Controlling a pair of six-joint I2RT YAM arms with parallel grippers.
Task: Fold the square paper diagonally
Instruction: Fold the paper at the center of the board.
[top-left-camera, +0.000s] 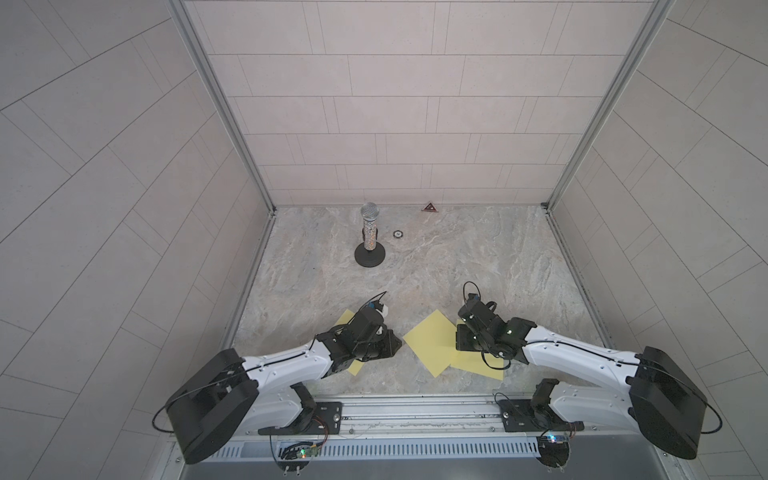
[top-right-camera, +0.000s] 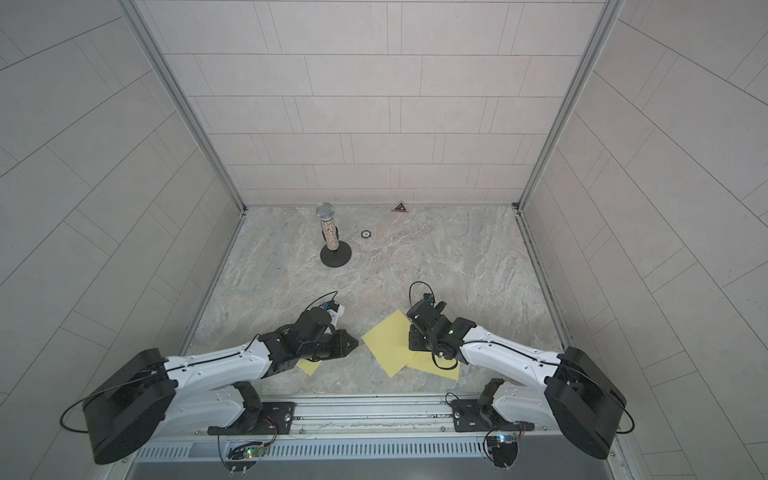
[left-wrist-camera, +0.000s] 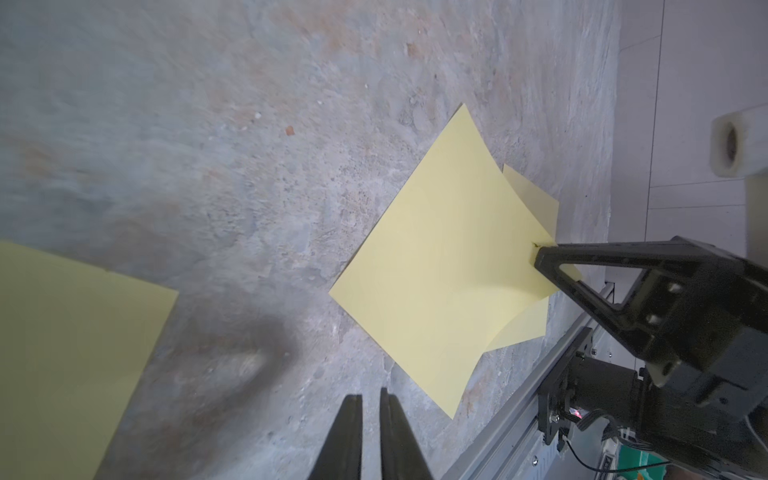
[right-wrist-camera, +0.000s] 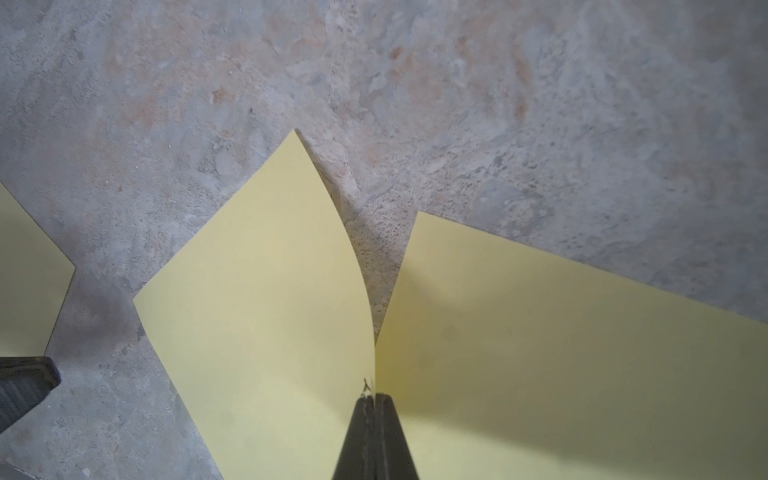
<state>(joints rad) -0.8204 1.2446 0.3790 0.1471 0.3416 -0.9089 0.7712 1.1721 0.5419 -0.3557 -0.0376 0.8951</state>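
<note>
Presently the square pale-yellow paper sheet (top-left-camera: 430, 345) lies unfolded on the marbled grey stone-pattern table (top-left-camera: 457, 257), close to its front edge and a little right of the middle. One corner is raised off the surface, so the sheet bows upward there. That corner is pinched in the right claw (right-wrist-camera: 374, 401), whose jaws are clenched on the very tip of the paper. Partly beneath this sheet, toward the front right corner, a second yellow sheet (right-wrist-camera: 582, 353) lies flat. A third yellow sheet (left-wrist-camera: 62, 353) lies toward the front left, mostly hidden under the left arm in both top views. The left claw (left-wrist-camera: 371, 395) hovers over bare table between the sheets, its jaws nearly together with a thin gap and nothing in them. I judge the grip to be the main risk: so little paper is caught that it may slip out or tear as the corner is carried across. Nothing pins the opposite corner, so the sheet could slide instead of folding, or drag the one beneath it, and the corners would meet askew. Near the back edge stand a glittery microphone on a round black base (top-left-camera: 369, 232), a small round object (top-left-camera: 398, 234) and a small red triangular sign (top-left-camera: 429, 207). No writing or brand can be read anywhere.
</note>
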